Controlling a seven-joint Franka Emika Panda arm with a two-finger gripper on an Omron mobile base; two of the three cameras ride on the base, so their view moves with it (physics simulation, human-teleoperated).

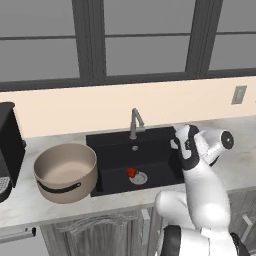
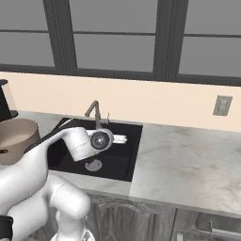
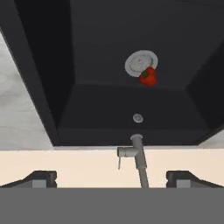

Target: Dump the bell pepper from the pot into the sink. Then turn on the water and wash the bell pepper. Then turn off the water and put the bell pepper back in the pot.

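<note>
The small red bell pepper lies on the floor of the black sink, touching the silver drain. On the counter left of the sink stands the beige pot, upright, its visible inside bare. My gripper hangs open over the right side of the basin with nothing between its fingers. It faces the grey faucet, which stands apart from both fingertips. I see no water stream.
A black appliance stands at the far left beside the pot. Marble counter stretches right of the sink. A wall outlet sits on the beige backsplash, with windows above.
</note>
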